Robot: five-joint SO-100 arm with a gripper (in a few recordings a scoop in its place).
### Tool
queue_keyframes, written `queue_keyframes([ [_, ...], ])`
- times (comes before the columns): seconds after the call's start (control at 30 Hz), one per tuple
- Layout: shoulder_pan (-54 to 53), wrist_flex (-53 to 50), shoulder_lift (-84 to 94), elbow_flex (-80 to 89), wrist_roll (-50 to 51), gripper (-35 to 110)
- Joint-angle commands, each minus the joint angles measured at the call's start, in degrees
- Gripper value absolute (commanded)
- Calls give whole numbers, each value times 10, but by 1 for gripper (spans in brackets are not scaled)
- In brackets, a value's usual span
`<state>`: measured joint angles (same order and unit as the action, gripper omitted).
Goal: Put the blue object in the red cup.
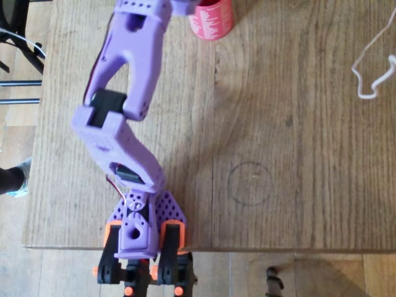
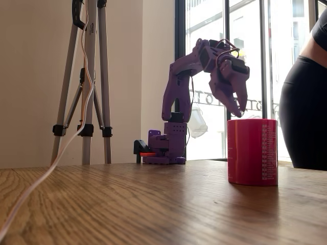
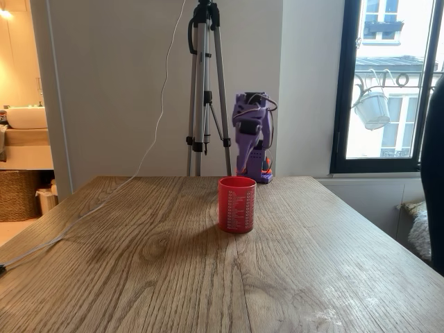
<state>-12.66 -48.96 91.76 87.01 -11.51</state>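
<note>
Wood-grain table (image 3: 173,277) carries the red cup (image 3: 236,204), a smooth upright cylinder with white print. Behind it, the purple plastic arm's gripper (image 2: 239,109) hangs just above the rim; its fingers are shut. Blue brick's whereabouts cannot be told. Metal tripod (image 3: 205,90) stands beyond.

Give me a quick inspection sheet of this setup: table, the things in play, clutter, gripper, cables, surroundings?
Surface: wooden table, a faint pencilled circle on it.
Job's things: red cup upright on the table; blue object cannot be made out.
Clutter: nothing seen.
Gripper: purple gripper points down, above the cup's rim on the side towards the arm; shut.
Cables: white cable trails across the table from the tripod.
Surroundings: window, a person standing at the table's edge.
</note>
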Motion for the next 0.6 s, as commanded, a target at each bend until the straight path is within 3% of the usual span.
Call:
queue_keyframes([
  [0.0, 26, 44, 163, 4, 24, 1],
  [0.17, 61, -33, 382, 73, 53, 1],
  [0.43, 200, -290, 776, 216, 46, 1],
  [0.57, 208, -266, 838, 359, 54, 1],
])
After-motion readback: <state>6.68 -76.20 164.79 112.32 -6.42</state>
